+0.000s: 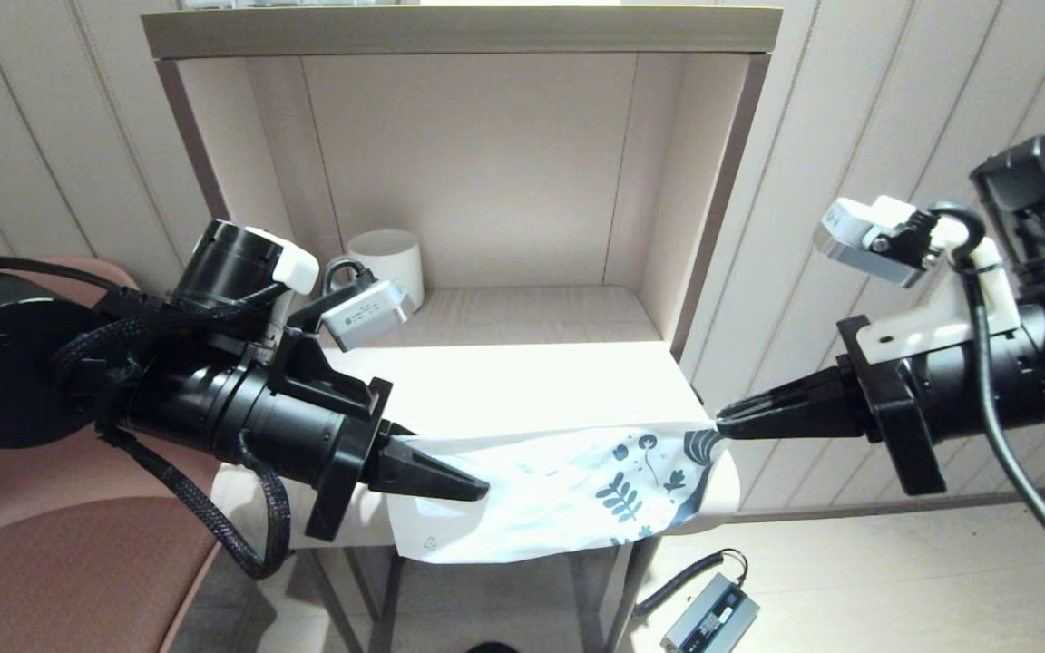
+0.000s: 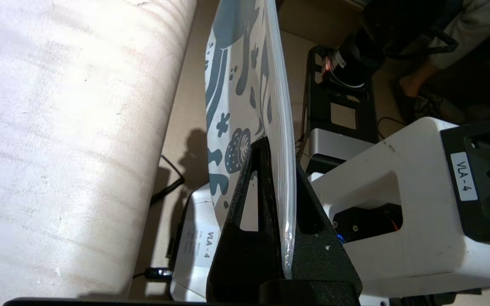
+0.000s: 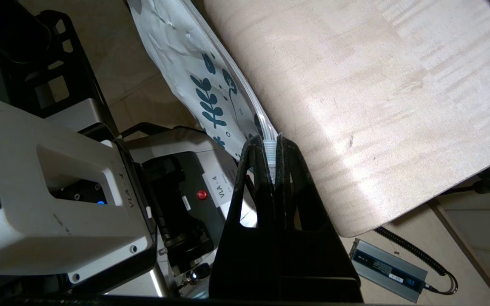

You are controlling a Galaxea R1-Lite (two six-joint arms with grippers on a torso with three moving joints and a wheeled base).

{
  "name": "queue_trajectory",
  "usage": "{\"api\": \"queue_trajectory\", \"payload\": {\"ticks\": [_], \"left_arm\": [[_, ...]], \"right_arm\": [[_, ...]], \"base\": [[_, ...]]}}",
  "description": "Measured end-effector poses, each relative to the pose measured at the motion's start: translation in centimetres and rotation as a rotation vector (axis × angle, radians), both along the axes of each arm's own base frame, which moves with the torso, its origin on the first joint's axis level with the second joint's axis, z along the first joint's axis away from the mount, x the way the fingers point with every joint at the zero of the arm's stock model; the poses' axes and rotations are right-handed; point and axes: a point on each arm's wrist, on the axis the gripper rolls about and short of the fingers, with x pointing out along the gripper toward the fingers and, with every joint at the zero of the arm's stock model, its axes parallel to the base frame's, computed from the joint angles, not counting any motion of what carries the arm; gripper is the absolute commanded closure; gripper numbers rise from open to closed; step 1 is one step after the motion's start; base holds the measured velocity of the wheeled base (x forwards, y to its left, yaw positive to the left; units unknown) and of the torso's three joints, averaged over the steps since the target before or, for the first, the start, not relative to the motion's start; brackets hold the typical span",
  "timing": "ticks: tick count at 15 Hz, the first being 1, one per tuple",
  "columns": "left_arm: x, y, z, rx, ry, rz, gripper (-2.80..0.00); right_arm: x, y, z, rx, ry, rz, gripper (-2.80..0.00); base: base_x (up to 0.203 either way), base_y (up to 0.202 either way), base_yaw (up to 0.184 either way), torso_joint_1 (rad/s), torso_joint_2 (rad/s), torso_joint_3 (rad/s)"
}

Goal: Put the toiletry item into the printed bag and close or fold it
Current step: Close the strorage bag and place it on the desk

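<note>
The printed bag, white with dark teal leaf prints at its right end, hangs stretched along the front edge of the table. My left gripper is shut on the bag's plain left end. My right gripper is shut on the printed right corner. In the left wrist view the bag's edge runs between the closed fingers of the left gripper. In the right wrist view the bag is pinched by its ribbed strip in the right gripper. The toiletry item is hidden.
A white mug stands at the back left of the open shelf niche behind the table. A brown chair is at the left. A grey power brick with its cable lies on the floor.
</note>
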Motion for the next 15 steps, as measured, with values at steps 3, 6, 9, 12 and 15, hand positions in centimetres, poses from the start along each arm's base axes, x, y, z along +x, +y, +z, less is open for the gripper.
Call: {"api": "queue_trajectory", "payload": {"ticks": [3,6,9,12,15], "left_arm": [[0.0,0.0,0.1,-0.004,-0.005,0.000,0.00],[0.0,0.0,0.1,-0.005,-0.007,0.000,0.00],[-0.1,0.1,0.1,-0.005,-0.008,0.000,0.00],[0.0,0.1,0.1,-0.006,-0.009,0.004,0.00],[1.2,0.6,0.1,-0.011,-0.014,0.041,0.00]], "right_arm": [[0.3,0.0,0.1,0.007,-0.010,-0.007,-2.80],[0.6,0.2,0.4,0.032,-0.028,-0.016,-2.80],[0.8,0.2,0.7,0.037,-0.040,-0.016,-2.80],[1.1,0.3,1.5,0.050,-0.061,-0.019,-2.80],[1.3,0.2,2.1,0.056,-0.080,-0.032,0.00]], "base": [[0.000,0.000,0.000,0.000,0.00,0.000],[0.000,0.000,0.000,0.000,0.00,0.000],[0.000,0.000,0.000,0.000,0.00,0.000],[0.000,0.000,0.000,0.000,0.00,0.000],[0.000,0.000,0.000,0.000,0.00,0.000]]}}
